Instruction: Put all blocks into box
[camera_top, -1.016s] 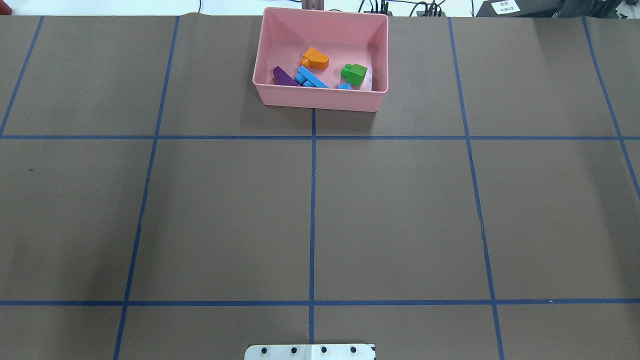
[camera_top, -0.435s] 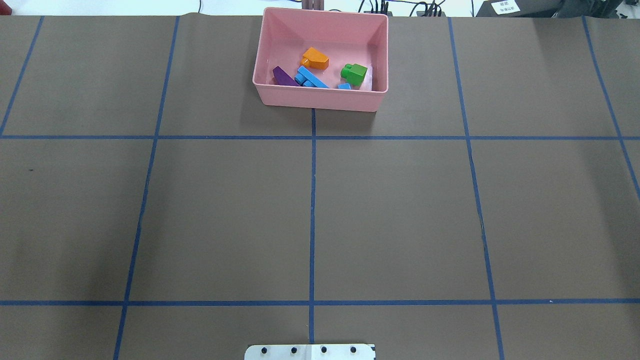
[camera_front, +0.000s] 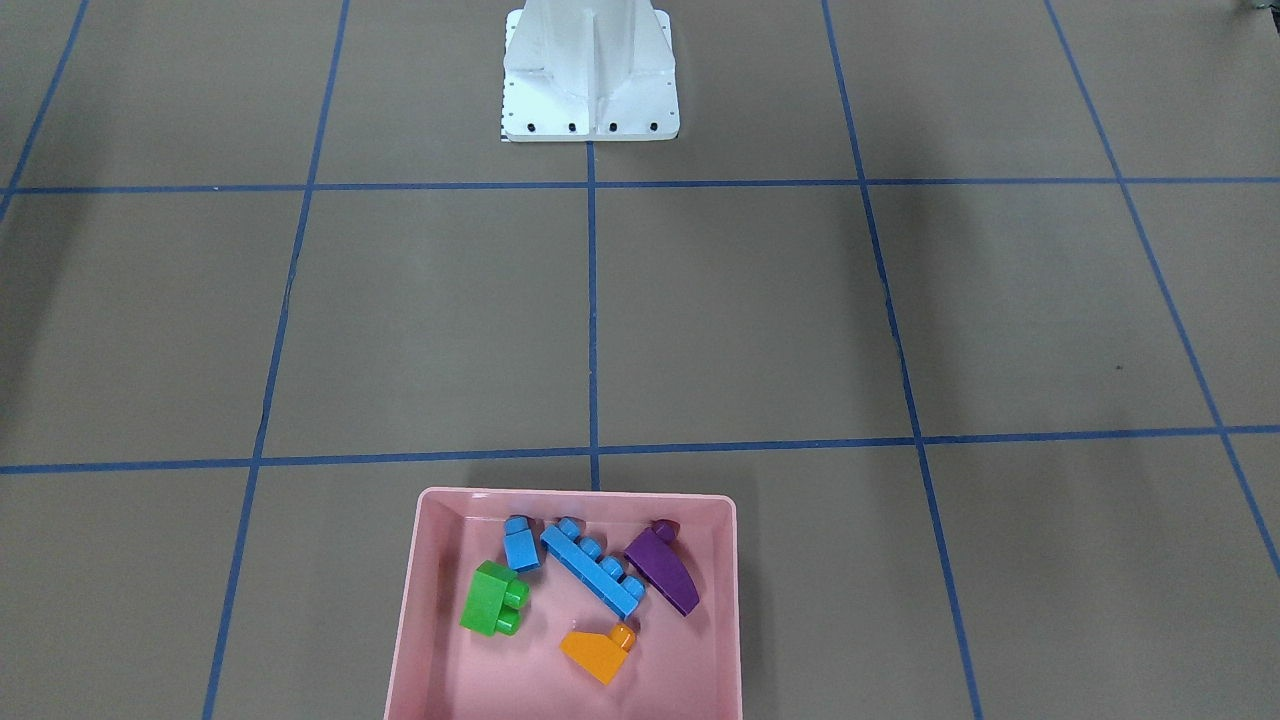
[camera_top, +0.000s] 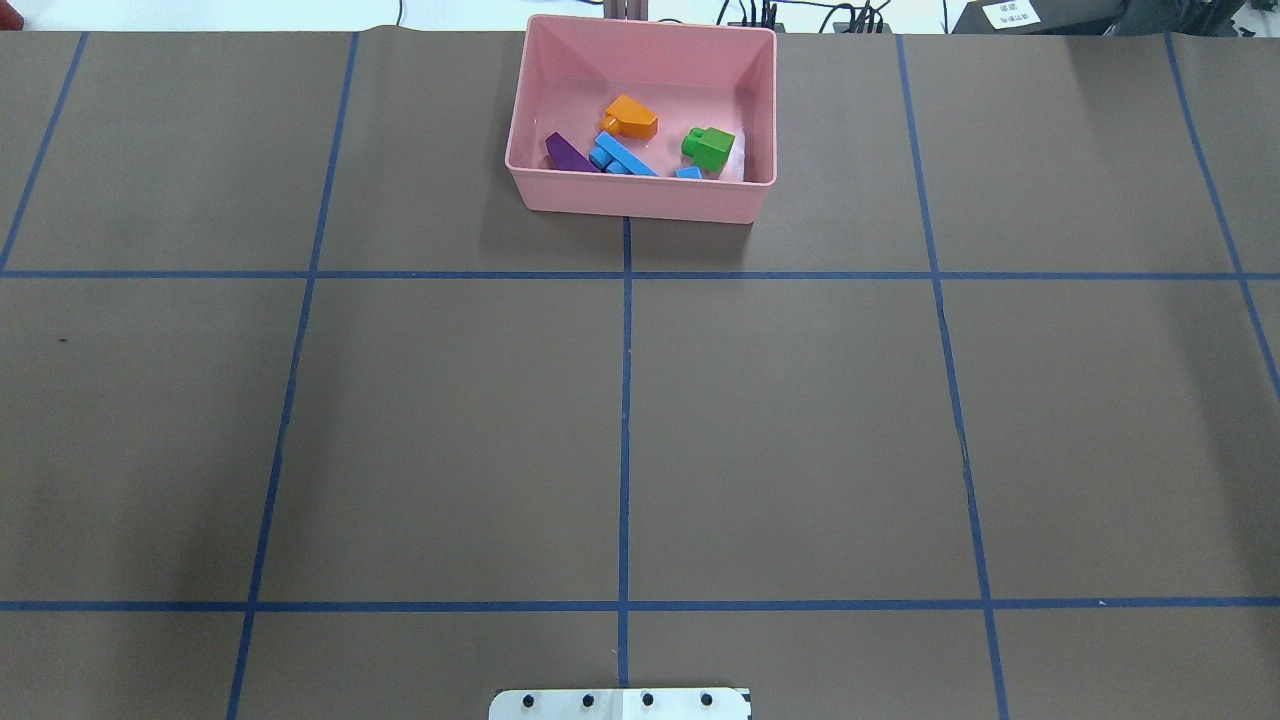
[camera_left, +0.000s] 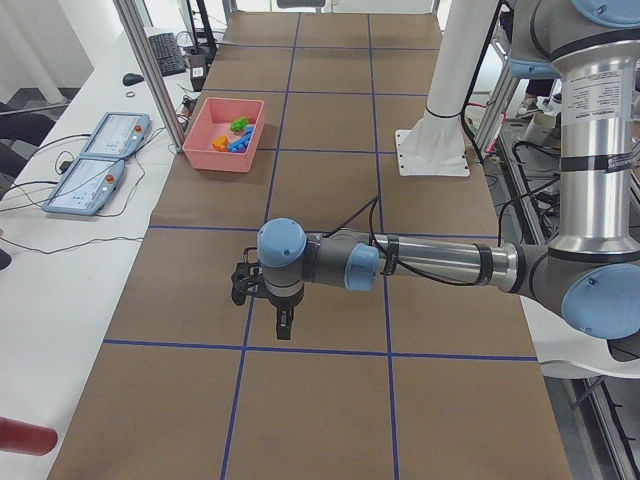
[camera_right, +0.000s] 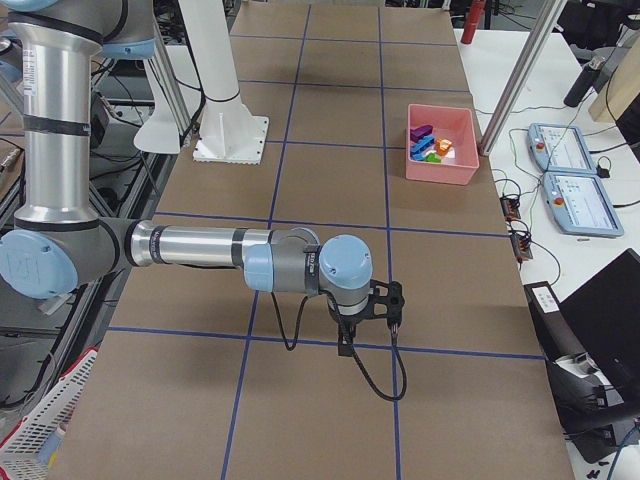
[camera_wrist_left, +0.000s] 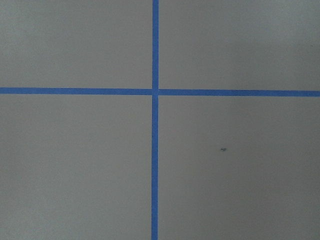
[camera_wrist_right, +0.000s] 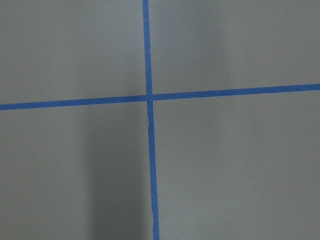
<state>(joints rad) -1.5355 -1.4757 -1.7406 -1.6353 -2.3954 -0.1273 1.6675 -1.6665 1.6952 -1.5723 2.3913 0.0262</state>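
Your overhead view looks forward over the table (camera_top: 800, 400); the front one faces back (steeply down). Both share the box (camera_top: 640, 200) and base (camera_top: 620, 703). End cameras look along the table; wrist cameras sit close above tape crossings (camera_wrist_left: 155, 92).

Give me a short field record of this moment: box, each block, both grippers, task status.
box: pink, at far edge of table
orange sloped block: inside box
small blue block: inside box
long blue block: inside box
purple wedge: inside box
green block: inside box
left gripper: over bare table, open or shut unclear
right gripper: over bare table, open or shut unclear
status: all five blocks in box
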